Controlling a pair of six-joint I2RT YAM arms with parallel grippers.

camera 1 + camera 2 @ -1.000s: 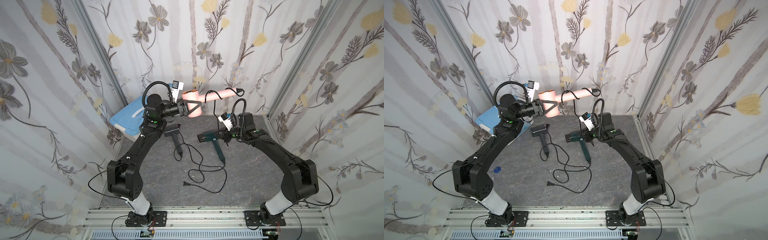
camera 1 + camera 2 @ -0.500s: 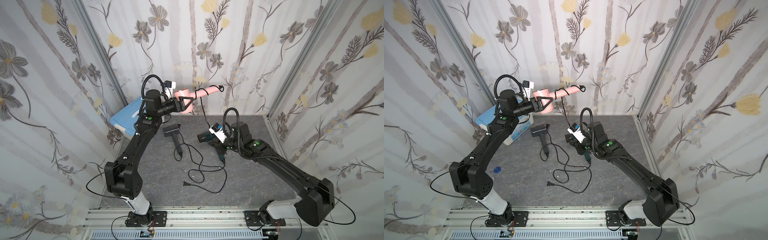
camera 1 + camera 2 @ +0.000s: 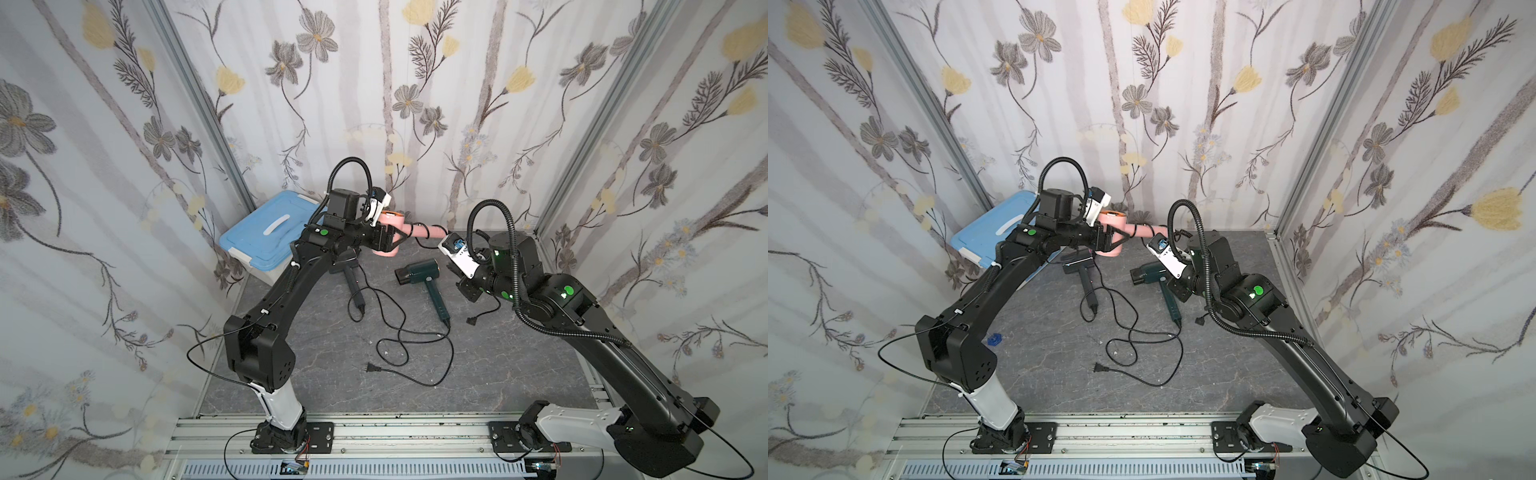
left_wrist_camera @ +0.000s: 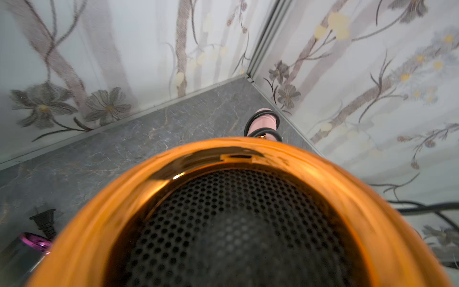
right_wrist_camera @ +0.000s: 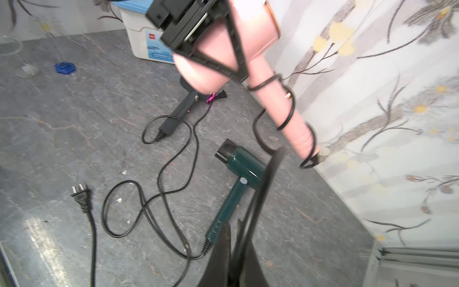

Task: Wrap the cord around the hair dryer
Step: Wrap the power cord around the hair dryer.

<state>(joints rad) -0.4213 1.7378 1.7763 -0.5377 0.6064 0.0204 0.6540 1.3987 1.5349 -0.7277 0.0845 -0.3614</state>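
Pink dryer [image 3: 428, 231] dropped lower; L wrist view alone shows its mesh grille [image 4: 236, 223].

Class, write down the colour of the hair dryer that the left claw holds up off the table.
The hair dryer is pink; the right wrist view shows it best.

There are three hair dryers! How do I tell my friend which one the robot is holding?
Look near the back wall, beside the blue-lidded bin, where the left gripper holds a dryer above the grey table. It is the pink hair dryer: the green hair dryer and black hair dryer lie flat below, and only this one has its cord coiled round its handle.
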